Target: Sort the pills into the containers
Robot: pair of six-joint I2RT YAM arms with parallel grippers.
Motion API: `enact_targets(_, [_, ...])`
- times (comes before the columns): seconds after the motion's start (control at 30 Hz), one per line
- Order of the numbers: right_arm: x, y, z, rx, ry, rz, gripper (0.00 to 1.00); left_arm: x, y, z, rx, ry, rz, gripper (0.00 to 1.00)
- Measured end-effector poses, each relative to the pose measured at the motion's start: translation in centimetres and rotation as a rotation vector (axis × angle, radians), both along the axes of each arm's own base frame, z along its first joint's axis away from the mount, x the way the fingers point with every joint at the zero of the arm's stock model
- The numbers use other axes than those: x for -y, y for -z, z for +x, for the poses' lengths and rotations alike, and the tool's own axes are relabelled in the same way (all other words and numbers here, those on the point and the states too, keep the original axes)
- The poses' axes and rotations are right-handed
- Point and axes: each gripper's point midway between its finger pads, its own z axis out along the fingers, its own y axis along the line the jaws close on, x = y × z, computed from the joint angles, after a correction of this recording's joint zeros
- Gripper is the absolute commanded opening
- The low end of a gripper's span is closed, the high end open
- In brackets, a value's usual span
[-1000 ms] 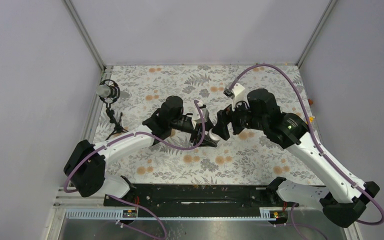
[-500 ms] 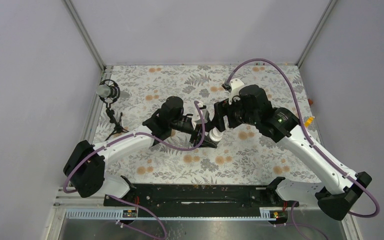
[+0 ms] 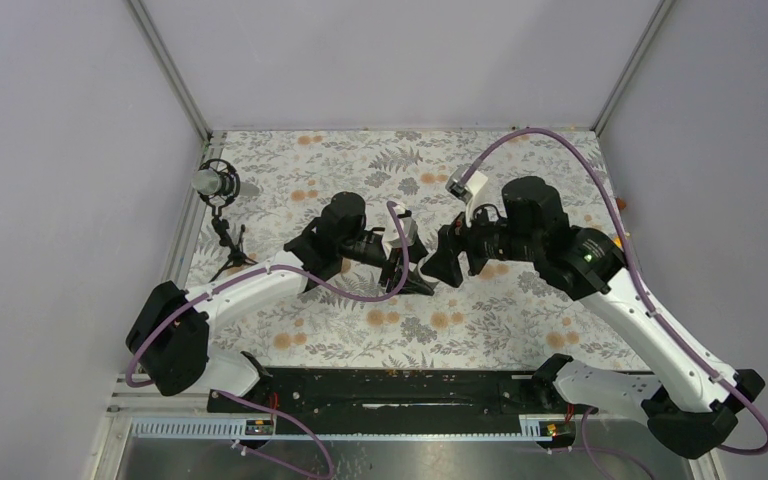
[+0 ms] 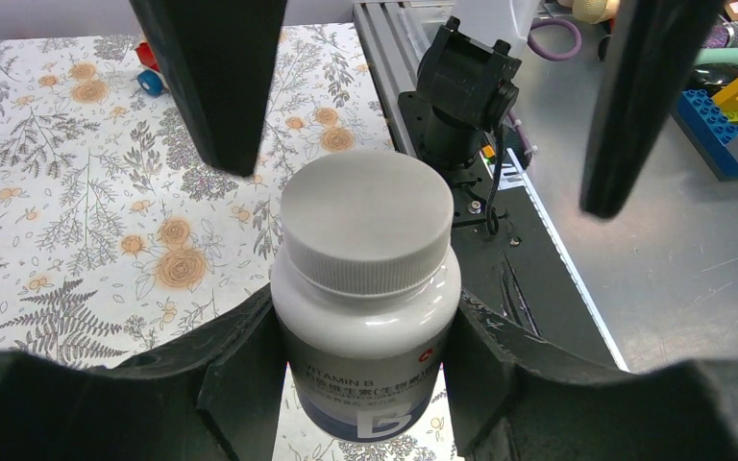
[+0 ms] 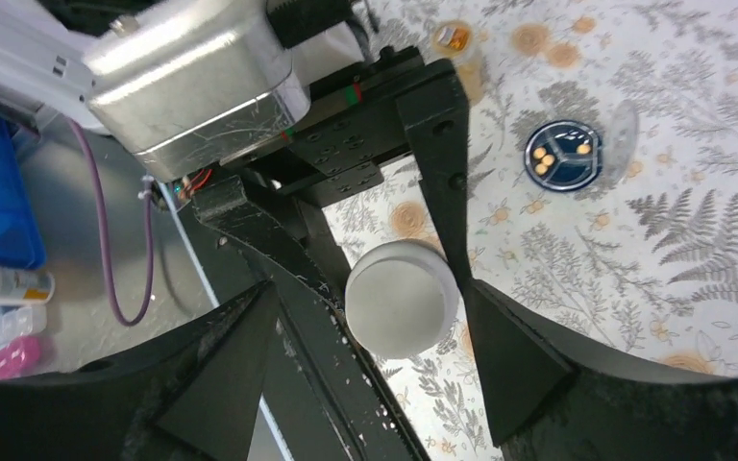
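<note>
Right tool (image 5: 370,293) back astride the cap (image 4: 365,216), wide open, gaps either side; left tool (image 4: 363,370) clenched around white bottle (image 4: 365,327).

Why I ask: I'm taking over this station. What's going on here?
The left tool is clamped on a white vitamin bottle with its cap on. The right tool stands open, its fingers on either side of the cap, not closed on it. A small round dish holding orange pills sits nearby on the floral table.
</note>
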Motion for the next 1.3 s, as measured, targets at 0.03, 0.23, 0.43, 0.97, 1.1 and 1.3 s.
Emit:
enact_targets(0.03, [-0.1,0.4,-0.1,-0.005,-0.019,-0.011,0.74,0.0,0.0,0.0,0.000,0.002,0.000,0.00])
enact_targets(0.23, [-0.4,2.4,0.1,-0.043,-0.050,-0.075,0.58,0.0,0.0,-0.2,-0.002,0.010,-0.001,0.00])
enact_targets(0.43, [-0.4,3.1,0.6,-0.035,-0.024,-0.114,0.28,0.0,0.1,0.2,-0.001,-0.009,0.005,0.00])
enact_targets(0.97, [0.4,4.5,7.3,-0.191,0.656,0.023,0.82,-0.1,1.7,6.9,0.006,-0.440,0.019,0.00])
enact_targets(1.1, [1.1,3.5,8.0,-0.143,0.678,0.063,0.87,-0.5,2.2,6.8,-0.002,-0.460,0.027,0.00])
enact_targets(1.3, [1.9,0.7,5.9,-0.017,0.477,0.076,0.83,-0.3,2.3,5.6,-0.004,-0.390,0.025,0.00])
